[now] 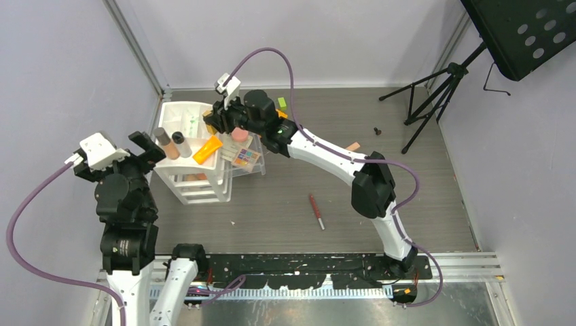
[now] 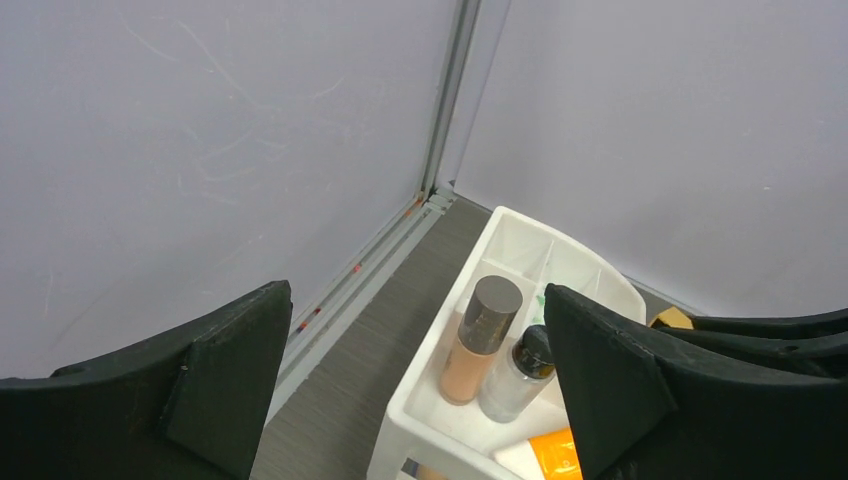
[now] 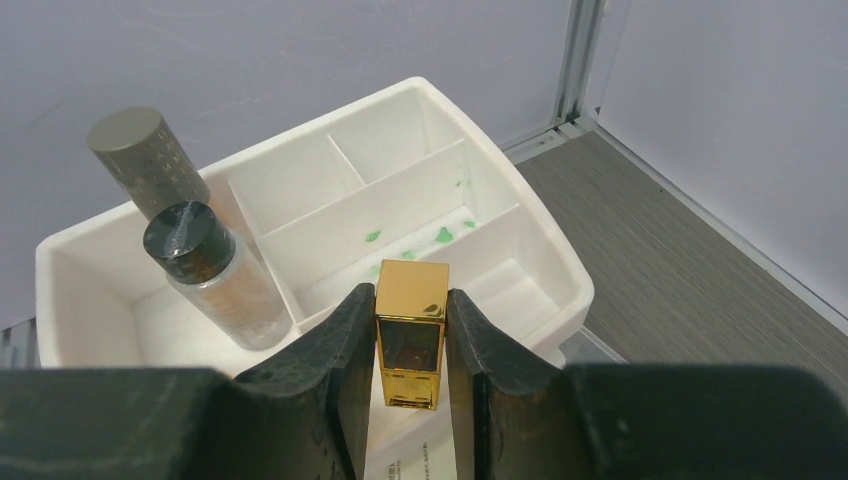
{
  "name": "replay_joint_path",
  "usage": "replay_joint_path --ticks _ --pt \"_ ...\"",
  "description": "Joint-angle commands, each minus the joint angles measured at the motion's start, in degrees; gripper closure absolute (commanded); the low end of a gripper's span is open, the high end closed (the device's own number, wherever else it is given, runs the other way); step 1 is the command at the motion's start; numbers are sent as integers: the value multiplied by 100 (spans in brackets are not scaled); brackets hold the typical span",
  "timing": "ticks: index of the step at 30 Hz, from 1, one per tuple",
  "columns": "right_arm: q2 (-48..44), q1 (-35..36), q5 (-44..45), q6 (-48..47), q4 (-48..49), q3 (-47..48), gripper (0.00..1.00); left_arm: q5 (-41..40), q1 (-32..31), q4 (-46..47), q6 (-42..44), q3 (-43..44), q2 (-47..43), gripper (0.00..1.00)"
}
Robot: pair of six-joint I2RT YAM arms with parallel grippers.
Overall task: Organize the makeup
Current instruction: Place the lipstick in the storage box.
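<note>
Right wrist view: right gripper (image 3: 410,298) clamps the gold lipstick (image 3: 410,340) upright, seemingly to slot it into the organizer (image 3: 556,268). Left gripper (image 2: 418,300) gapes empty

The organizer (image 3: 430,120) is smooth white plastic with a soft sheen, smudged green inside. At the organizer's near edge the lipstick (image 3: 410,320) has a mirror-bright gold metallic case with a dark glossy band. Inside the organizer, the bottle (image 3: 215,280) is clear and glossy under a ribbed black cap, and the tube (image 3: 150,165) has a matt grey cap. Beside the organizer the table (image 3: 680,230) shows matt grey wood grain
</note>
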Motion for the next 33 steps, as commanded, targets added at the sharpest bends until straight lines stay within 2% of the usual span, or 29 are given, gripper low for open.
replay_joint_path --ticks 1,11,20,22,27,30,33 --pt "44 10 -208 9 412 359 100 65 -39 782 228 -313 -87 0" --pt "362 13 -739 -35 615 408 100 28 -80 906 391 -551 -177 0" --pt "542 13 -830 -151 609 383 100 -112 -110 941 530 -625 -227 0" --pt "547 14 -838 -143 597 374 92 -165 -116 939 541 -628 -224 0" --pt "517 14 -883 -117 552 366 62 -168 -113 936 549 -635 -218 0" --pt "474 16 -869 -112 560 348 52 -163 -122 933 549 -636 -209 0" --pt "428 12 -857 -107 561 344 47 -152 -123 932 549 -639 -213 0"
